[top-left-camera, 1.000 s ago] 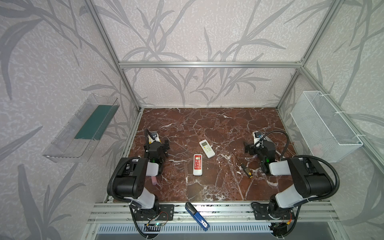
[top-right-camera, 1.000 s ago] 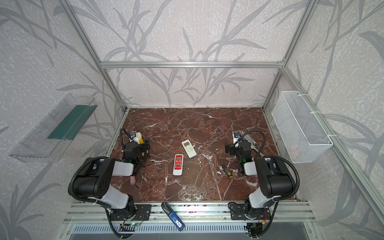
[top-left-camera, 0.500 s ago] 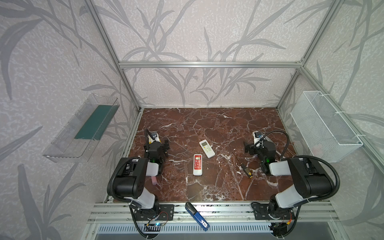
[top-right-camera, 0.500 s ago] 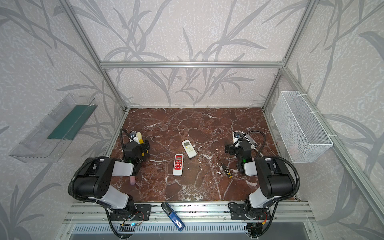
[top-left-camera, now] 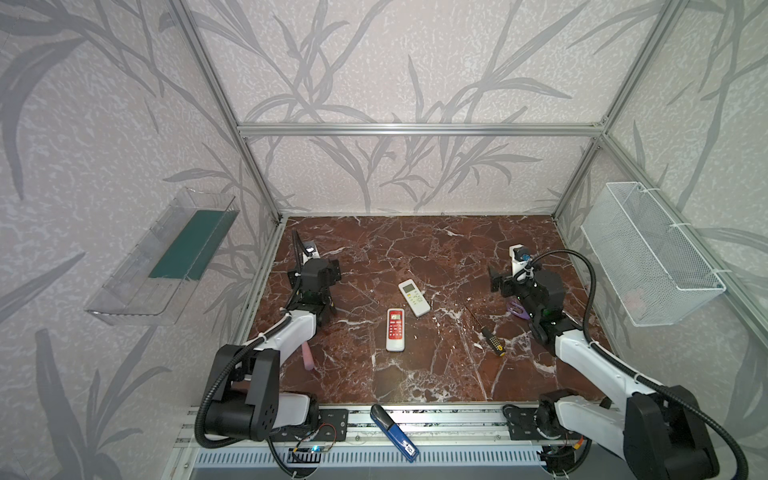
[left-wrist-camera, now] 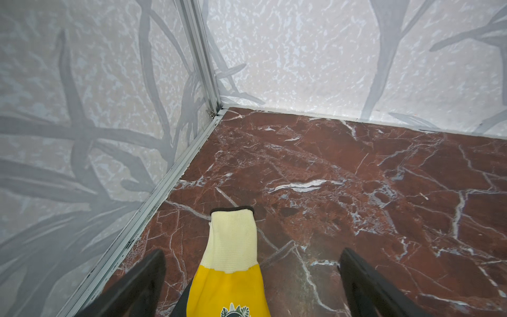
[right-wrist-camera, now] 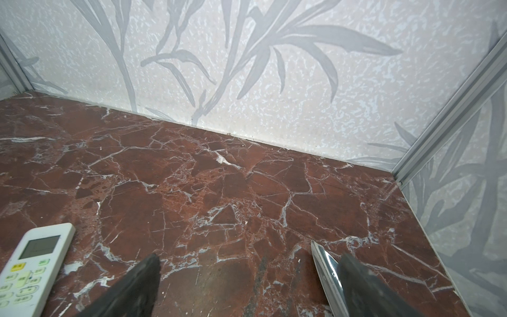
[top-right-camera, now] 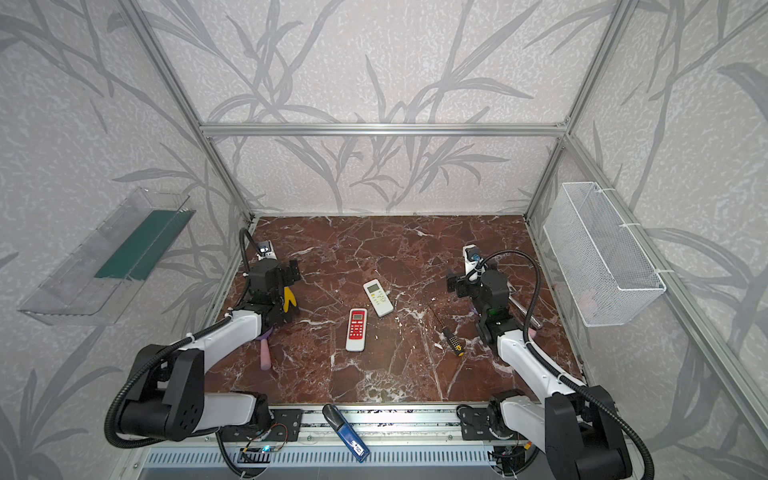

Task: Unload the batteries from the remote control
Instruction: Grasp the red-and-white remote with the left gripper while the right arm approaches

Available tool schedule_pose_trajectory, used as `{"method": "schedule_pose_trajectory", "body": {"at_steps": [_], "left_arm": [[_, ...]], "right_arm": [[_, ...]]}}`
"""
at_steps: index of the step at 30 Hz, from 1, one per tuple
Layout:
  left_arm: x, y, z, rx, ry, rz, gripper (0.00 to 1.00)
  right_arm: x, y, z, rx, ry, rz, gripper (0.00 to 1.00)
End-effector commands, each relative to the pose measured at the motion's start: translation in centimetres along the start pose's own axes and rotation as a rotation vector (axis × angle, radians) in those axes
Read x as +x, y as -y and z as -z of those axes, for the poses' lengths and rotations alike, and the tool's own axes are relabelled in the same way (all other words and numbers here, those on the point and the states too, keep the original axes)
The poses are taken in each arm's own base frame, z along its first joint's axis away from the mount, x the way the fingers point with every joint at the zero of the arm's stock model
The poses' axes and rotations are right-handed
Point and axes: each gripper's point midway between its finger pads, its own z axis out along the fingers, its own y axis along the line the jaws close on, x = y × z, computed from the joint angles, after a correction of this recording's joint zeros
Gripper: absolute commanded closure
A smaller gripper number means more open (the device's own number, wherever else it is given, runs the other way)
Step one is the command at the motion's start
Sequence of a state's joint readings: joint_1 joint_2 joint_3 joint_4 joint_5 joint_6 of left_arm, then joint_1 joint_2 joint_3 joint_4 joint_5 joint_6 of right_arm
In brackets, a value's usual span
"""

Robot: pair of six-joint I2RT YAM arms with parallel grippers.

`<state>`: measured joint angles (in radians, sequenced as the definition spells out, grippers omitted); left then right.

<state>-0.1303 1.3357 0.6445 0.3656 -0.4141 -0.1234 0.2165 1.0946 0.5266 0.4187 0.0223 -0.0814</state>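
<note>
Two remote controls lie face up mid-table in both top views: a red one [top-left-camera: 395, 329] [top-right-camera: 357, 329] and, just beyond it, a white one [top-left-camera: 414, 297] [top-right-camera: 377, 297]. The white one's display end also shows in the right wrist view [right-wrist-camera: 30, 266]. The batteries are hidden. My left gripper [top-left-camera: 316, 272] [left-wrist-camera: 251, 255] hovers open at the left edge over a yellow glove [left-wrist-camera: 233, 263] without gripping it. My right gripper [top-left-camera: 513, 282] [right-wrist-camera: 251, 259] is open and empty at the right, away from both remotes.
A black-and-yellow screwdriver [top-left-camera: 492, 343] lies right of the red remote. Purple-handled scissors [top-left-camera: 516, 309] sit under the right wrist, their blade [right-wrist-camera: 326, 274] beside one finger. A pink tool [top-left-camera: 307, 357] lies front left. A wire basket [top-left-camera: 648, 253] and a clear shelf [top-left-camera: 166, 257] hang on the walls.
</note>
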Motion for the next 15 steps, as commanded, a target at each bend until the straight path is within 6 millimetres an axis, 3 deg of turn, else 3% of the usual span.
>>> {"method": "schedule_pose_trajectory", "body": {"at_steps": [1, 5, 9, 15], "left_arm": [[2.5, 0.3, 1.5, -0.031, -0.170, -0.018, 0.00], [2.8, 2.4, 3.7, -0.023, -0.250, -0.002, 0.01], [5.5, 6.0, 6.3, 0.111, -0.402, 0.088, 0.01], [7.7, 10.3, 9.2, 0.221, -0.523, 0.095, 0.00]], "right_arm": [[1.6, -0.6, 0.9, 0.015, -0.164, -0.035, 0.00], [2.5, -2.9, 1.6, -0.026, -0.276, -0.096, 0.01], [5.0, -6.2, 2.1, -0.110, -0.395, -0.118, 0.01], [7.5, -7.8, 2.9, -0.122, -0.494, -0.213, 0.01]]}}
